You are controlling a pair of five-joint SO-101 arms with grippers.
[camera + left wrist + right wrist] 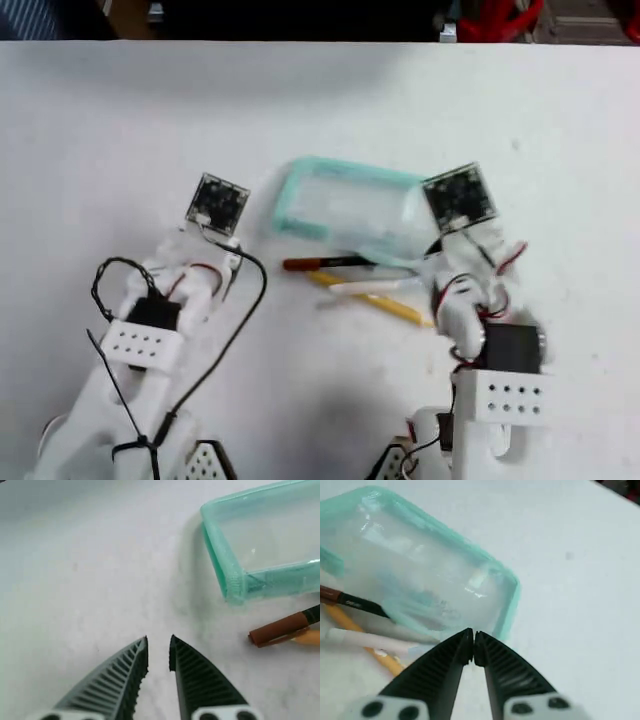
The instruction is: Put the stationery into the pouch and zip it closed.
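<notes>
the right gripper (473, 637) was pressed together at the pouch (430, 575) rim (pens (368, 287) beside it); the left gripper (158, 641) was held slightly spread.

Two white arms reach forward side by side, each with a square camera board (217, 203) mounted at its wrist. The left arm (140, 345) leans in on a slant toward the middle, and the left gripper (158, 647) points down with its ribbed dark fingers (125, 675) parted by a narrow gap. The right arm (495, 370) stands straighter, and the right gripper (473, 639) has its tips drawn together with barely a sliver between them.
</notes>
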